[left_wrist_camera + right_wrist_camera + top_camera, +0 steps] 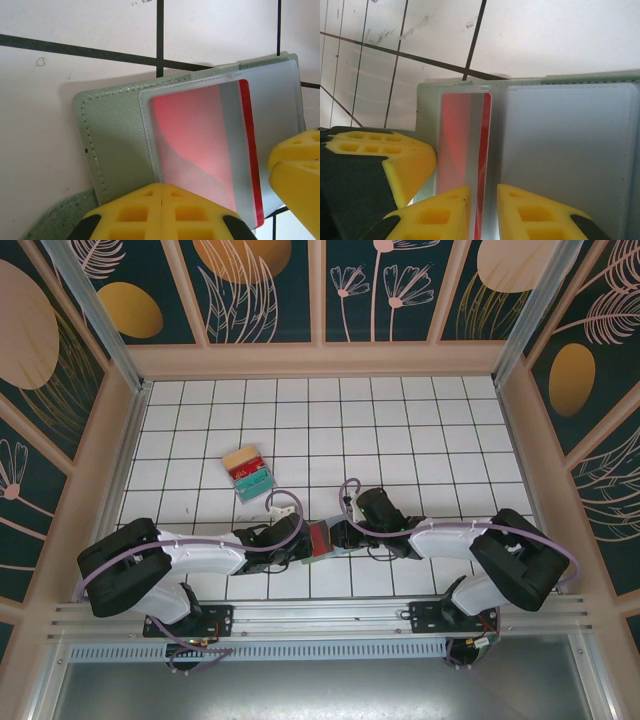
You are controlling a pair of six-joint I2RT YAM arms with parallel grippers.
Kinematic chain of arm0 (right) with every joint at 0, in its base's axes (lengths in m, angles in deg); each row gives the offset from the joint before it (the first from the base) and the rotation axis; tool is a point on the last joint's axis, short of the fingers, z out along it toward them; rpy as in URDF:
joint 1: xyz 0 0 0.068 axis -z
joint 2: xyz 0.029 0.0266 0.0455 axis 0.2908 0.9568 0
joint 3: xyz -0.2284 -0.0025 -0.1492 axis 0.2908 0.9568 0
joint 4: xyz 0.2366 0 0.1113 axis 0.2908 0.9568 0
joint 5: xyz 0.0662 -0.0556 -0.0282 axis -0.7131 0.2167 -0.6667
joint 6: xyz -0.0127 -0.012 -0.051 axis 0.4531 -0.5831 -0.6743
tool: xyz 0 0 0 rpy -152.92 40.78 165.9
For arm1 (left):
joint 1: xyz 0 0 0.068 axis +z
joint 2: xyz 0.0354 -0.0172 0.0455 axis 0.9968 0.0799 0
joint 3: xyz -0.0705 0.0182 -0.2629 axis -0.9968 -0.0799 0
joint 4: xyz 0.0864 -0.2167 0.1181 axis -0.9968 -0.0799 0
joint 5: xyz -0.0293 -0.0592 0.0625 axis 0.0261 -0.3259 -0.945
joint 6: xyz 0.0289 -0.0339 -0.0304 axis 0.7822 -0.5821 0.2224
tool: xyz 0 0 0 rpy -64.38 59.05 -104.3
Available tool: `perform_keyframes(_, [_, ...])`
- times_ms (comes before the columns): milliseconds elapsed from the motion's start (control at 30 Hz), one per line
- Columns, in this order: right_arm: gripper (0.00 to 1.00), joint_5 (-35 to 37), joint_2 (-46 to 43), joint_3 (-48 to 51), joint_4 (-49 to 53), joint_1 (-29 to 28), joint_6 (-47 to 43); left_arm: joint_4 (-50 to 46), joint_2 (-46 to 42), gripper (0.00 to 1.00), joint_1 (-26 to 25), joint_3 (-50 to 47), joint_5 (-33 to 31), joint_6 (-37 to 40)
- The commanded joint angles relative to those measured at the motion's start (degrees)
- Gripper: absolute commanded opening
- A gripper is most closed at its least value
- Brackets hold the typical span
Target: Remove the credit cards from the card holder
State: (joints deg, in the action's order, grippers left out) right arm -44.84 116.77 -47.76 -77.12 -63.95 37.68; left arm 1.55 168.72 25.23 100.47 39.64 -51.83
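The card holder (312, 552) (115, 145) (426, 115), a grey-green wallet, lies open on the tiles between both arms. A red credit card (190, 135) (454, 145) sits under its clear pocket, with a bare red strip along one side. My left gripper (298, 545) (163, 186) is shut, its yellow tips over the holder's near edge and pinching it. My right gripper (338, 537) (484, 188) faces it, jaws narrowly apart astride the card's red strip; I see no firm pinch. Its fingers (297, 165) show at the holder's right edge.
A small stack of tan, red and teal cards (247, 472) lies on the white tiled table (420, 430) behind the left arm. Patterned walls close in the back and both sides, and a metal rail (320, 618) runs along the near edge.
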Motion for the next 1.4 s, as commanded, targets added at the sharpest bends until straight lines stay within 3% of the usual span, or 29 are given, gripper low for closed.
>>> perform_keyframes(0, [0.21,-1.03,1.26,-0.98,-1.73,-0.41,0.62,0.42,0.57,0.03,-0.28,-0.10,0.89,0.71])
perform_keyframes(500, [0.17,-3.48,3.01,-0.96,-3.75,-0.41,0.71,0.73,0.57,0.03,-0.28,-0.39,1.07,0.69])
perform_keyframes(633, [0.00,-2.87,2.73,-0.71,-3.72,-0.41,0.70,0.64,0.63,0.03,-0.29,-0.38,1.09,0.54])
perform_keyframes(1367, [0.00,-0.27,-3.17,3.51,0.36,4.51,0.79,-1.57,-0.30,0.00,-0.26,-2.25,0.20,0.31])
